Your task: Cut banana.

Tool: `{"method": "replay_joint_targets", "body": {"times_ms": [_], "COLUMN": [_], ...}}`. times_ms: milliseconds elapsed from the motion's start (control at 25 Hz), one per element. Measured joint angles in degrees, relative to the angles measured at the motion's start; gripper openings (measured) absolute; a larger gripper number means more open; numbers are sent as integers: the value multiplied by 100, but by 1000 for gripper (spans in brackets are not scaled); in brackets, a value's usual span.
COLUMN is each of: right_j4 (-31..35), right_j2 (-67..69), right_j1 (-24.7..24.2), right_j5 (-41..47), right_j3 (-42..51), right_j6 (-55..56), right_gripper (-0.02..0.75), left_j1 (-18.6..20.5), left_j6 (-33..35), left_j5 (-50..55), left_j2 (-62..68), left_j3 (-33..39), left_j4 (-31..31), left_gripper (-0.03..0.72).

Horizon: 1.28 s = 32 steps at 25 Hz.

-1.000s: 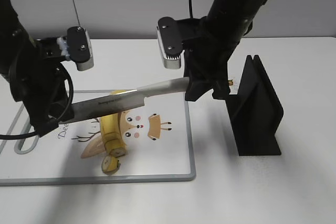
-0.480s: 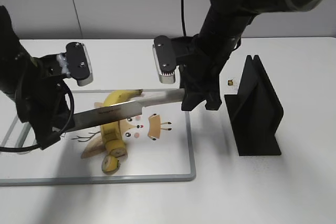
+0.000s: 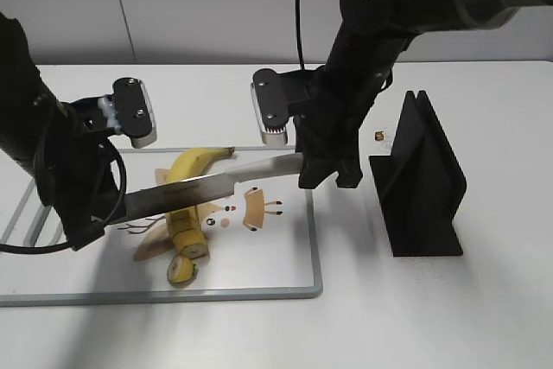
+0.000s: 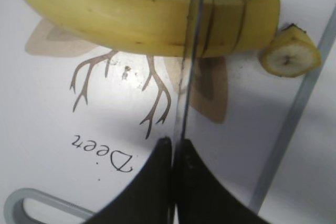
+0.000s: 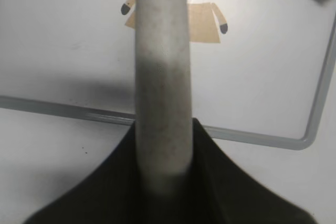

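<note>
The yellow banana (image 3: 188,168) lies on the white cutting board (image 3: 314,248), its cut end facing front. A small severed end piece (image 3: 181,270) lies just in front of it. A long knife (image 3: 212,185) crosses the banana. My right gripper (image 3: 324,170) is shut on the knife handle (image 5: 160,77). My left gripper (image 3: 93,213) is shut on the blade tip. In the left wrist view the blade edge (image 4: 191,66) crosses the banana (image 4: 121,19) near its slice lines, with the end piece (image 4: 290,53) at the right. The left jaws (image 4: 176,148) pinch the blade.
A black knife stand (image 3: 423,183) stands upright to the right of the board. A small dark object (image 3: 379,136) lies on the white table behind it. The board's grey rim (image 5: 310,129) and handle loop (image 4: 31,203) show in the wrist views.
Both arms have lowered the knife, and the blade has come down from above the banana onto it. The banana and the end piece have not moved.
</note>
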Motion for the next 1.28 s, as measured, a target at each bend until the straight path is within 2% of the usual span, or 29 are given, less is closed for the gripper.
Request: {"method": "replay_joint_targets", "body": {"times_ms": [1280], "right_j4": [70], "right_j2": [708], "right_j1": [-27], "right_j5": [-284], "right_j3": [-36], "right_j6": [-6], "right_gripper": [171], "left_j1": [5], "left_j6": [10], "left_j5": [-170], "left_j2": [875], "left_j3": [-108], "left_j4": [-52], "left_gripper": [-7]}}
